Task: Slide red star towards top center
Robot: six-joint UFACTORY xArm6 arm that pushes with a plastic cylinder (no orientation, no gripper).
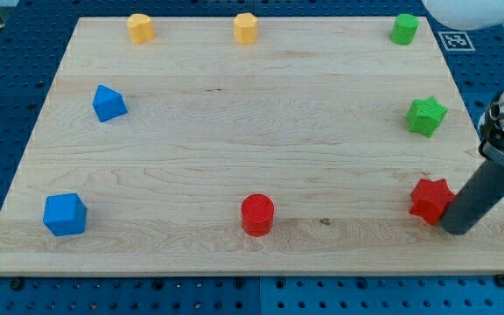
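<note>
Camera view shows the red star (430, 200) low at the view's right, near the bottom right corner of the board (234, 131), with my tip (456, 229) touching or just beside its lower right side. No gripper is fitted, so nothing is clasped or let go; the rod only leans against the star, and whether it truly presses on it I cannot tell. What matters is the line of push: the star lies up and to the left of my tip, and top center of the board lies farther up and to the left again, close to the orange block (246, 28) at the top edge. So tip, star and goal stand roughly in a row, which I judge good for a straight shove, though the goal sits more leftward than the tip-to-star line points, so the tip may need to work round toward the star's right side. The green star (426, 115) sits straight above the red one and could be clipped if the push runs too steeply upward. The red cylinder (256, 214) lies well to the left along the bottom, clear of that path. The star's points may make it turn off the rod.
</note>
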